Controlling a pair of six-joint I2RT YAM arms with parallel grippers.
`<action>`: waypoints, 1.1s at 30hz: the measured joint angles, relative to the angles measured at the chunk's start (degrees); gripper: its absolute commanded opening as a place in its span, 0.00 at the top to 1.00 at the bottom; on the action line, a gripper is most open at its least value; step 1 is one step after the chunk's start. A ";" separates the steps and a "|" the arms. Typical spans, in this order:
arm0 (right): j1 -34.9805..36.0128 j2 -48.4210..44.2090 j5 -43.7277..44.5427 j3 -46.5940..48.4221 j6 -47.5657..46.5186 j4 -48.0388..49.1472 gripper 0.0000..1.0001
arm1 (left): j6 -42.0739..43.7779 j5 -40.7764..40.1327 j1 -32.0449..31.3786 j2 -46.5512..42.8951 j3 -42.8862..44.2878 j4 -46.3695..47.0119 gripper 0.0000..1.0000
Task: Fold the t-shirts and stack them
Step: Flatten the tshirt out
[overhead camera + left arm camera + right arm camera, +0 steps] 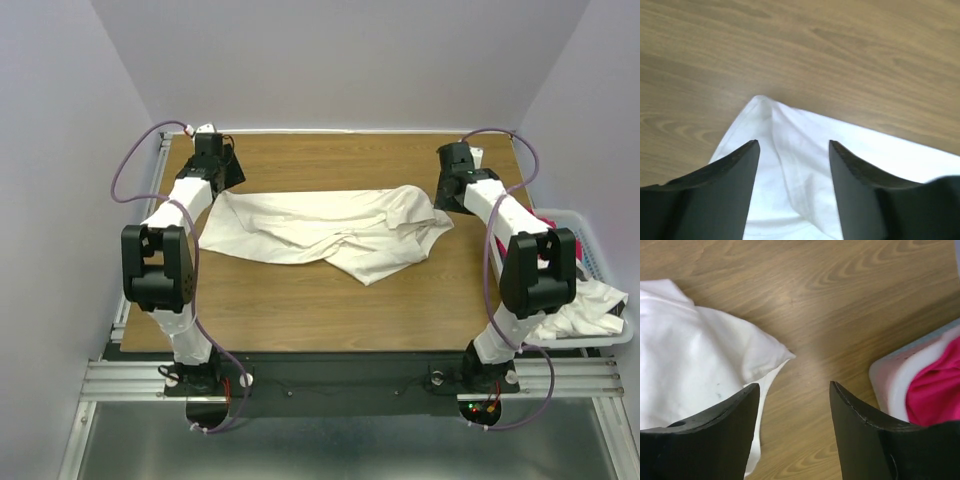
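left pincer: my left pincer (794,145) has its jaws apart with nothing clamped. It hangs over the table's 10 o'clock corner, above one corner of the shirt.
right pincer: my right pincer (794,386) has its jaws apart and is empty. It sits toward 2 o'clock with bare wood under the gap, and the shirt's edge is under my left finger (715,435).
off-white t-shirt: the off-white t-shirt (320,232) lies flat but rumpled on the table (330,310), mid-board.
long axis: runs 9 to 3 o'clock across the top view, from one pincer to the other.
pointing: the 9 o'clock end tapers to a corner, and in my left wrist view that corner points to 12. The bulk is bunched at the 3 o'clock end, and one flap sticks out toward 5.
basket: the basket (592,232) stands off the table's 3 o'clock edge.
magenta t-shirt: the magenta t-shirt (935,392) is inside the basket.
white t-shirt: the white t-shirt (585,312) is inside the basket, at its near end. I can't make out any markings.
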 measured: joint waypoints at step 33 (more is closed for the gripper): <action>2.14 -15.17 -29.73 -12.02 -0.11 3.78 0.34 | -12.98 9.25 -17.97 1.25 -15.08 14.32 0.41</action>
